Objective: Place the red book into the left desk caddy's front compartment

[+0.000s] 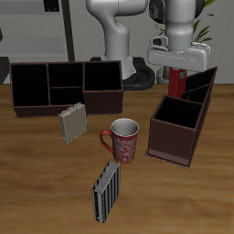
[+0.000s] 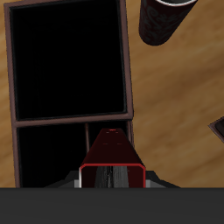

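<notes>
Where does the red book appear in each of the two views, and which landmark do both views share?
Exterior view: the red book hangs upright in the end effector, over the left desk caddy, toward its far end.
Wrist view: the red book shows edge-on between the fingers, above the caddy's dividers.
Shared landmark: the mug beside the caddy.

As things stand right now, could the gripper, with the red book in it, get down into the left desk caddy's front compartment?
Probably yes. The gripper holds the red book above the left desk caddy, right over the front compartment, which is open-topped and looks empty.
</notes>
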Controlling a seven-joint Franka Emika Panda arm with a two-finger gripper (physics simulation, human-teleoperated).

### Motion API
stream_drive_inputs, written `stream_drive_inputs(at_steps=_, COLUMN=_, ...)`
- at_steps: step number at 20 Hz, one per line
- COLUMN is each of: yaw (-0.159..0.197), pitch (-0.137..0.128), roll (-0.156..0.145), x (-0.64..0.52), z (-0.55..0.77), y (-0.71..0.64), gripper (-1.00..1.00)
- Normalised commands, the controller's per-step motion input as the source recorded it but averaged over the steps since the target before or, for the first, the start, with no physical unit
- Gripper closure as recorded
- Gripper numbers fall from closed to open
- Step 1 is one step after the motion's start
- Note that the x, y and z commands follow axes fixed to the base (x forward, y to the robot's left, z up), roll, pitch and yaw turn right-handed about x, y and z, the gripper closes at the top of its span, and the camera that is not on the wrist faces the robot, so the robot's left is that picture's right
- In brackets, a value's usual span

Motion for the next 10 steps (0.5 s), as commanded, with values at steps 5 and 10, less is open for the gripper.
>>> stream_drive_inputs(at_steps=5, yaw=-0.014, pitch=0.025, roll=0.0, x=0.03, z=-0.13, y=0.02, gripper=1.0)
stream_drive_inputs(at_steps=10, yaw=0.001, pitch=0.03, roll=0.007, x=0.08, z=-0.23, y=0.04, gripper=1.0)
